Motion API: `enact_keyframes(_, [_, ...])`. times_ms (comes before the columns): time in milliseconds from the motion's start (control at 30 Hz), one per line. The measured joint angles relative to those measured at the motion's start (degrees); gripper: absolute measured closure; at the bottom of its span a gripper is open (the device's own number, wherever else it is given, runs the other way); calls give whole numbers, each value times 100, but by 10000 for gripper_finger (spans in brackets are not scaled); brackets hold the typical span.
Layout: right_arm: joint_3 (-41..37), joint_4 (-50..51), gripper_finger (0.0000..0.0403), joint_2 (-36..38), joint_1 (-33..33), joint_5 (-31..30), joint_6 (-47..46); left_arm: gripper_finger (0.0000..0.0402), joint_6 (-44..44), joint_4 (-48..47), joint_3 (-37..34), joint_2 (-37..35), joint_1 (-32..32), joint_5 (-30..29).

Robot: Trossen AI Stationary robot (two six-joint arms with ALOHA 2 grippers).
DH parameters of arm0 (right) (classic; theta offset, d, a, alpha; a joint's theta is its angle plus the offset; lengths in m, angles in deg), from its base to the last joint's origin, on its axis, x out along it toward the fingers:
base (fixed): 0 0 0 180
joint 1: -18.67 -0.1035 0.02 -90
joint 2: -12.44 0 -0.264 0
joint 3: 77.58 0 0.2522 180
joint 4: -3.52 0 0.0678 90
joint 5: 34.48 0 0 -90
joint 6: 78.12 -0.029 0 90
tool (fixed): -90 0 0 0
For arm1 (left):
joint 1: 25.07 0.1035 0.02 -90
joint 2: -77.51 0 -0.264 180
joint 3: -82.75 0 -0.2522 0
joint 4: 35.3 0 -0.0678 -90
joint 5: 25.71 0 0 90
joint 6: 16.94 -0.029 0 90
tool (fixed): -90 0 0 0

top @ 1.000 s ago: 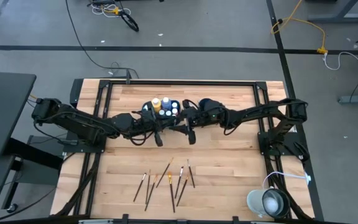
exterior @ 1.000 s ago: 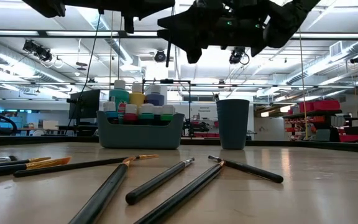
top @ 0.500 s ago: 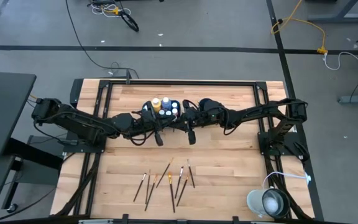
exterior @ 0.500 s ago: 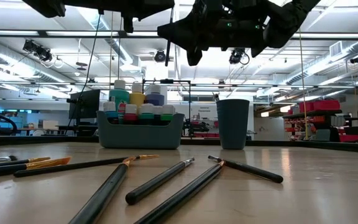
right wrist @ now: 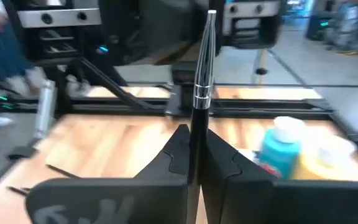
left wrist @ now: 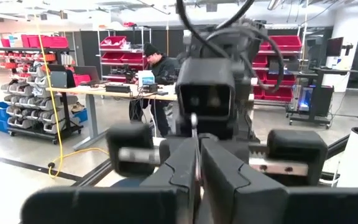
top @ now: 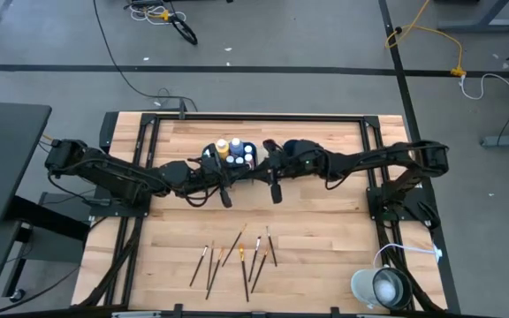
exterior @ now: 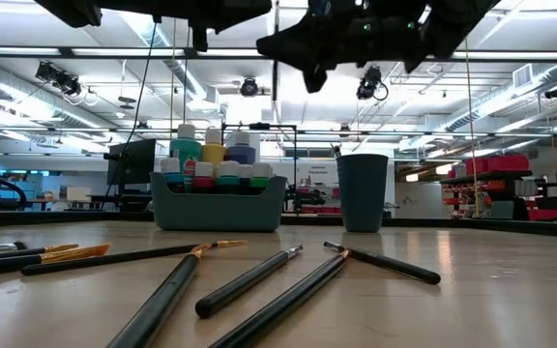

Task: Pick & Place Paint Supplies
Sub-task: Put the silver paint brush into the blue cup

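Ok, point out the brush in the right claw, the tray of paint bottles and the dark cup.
Paintbrush point(right wrist: 202, 74): right wrist view, metal ferrule.
Tray point(exterior: 219, 206): low view, front wall.
Cup point(exterior: 362, 193): low view, side wall.

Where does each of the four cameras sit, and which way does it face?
High view: overhead, straight down; both arms, the left end effector and right end effector meeting above the table.
Low view: table height, looking across loose brushes to the tray and cup; arms overhead.
Left wrist view: facing the right arm's wrist; own fingers at the bottom.
Right wrist view: facing the left arm; own fingers clamp a brush.
The high and low views share brushes, tray and cup.
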Motion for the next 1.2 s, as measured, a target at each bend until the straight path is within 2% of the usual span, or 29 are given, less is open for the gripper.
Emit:
enact_keyframes(167, [-4,1069,390,616,0,-702,219,334,0,0,0,0,-2,-8])
enact_keyframes(400, [-10,2290,390,1637,0,-2107,653,304,49,-5,0,0,0,-24])
enact_keyframes(533, [-499,2383,390,2062,49,-2722,622,305,45,-6,0,0,0,-24])
enact_keyframes(700, [-1672,1007,390,2347,358,-3032,429,313,44,0,0,0,0,-24])
enact_keyframes(867, [-2539,-272,390,2195,843,-3163,203,314,44,0,0,0,-1,-26])
enact_keyframes(1033, [-2779,-520,390,1729,1151,-2877,-118,315,46,27,0,0,0,-50])
enact_keyframes(1200, [-2778,-867,390,1154,1187,-2877,-129,315,61,39,0,0,0,-50])
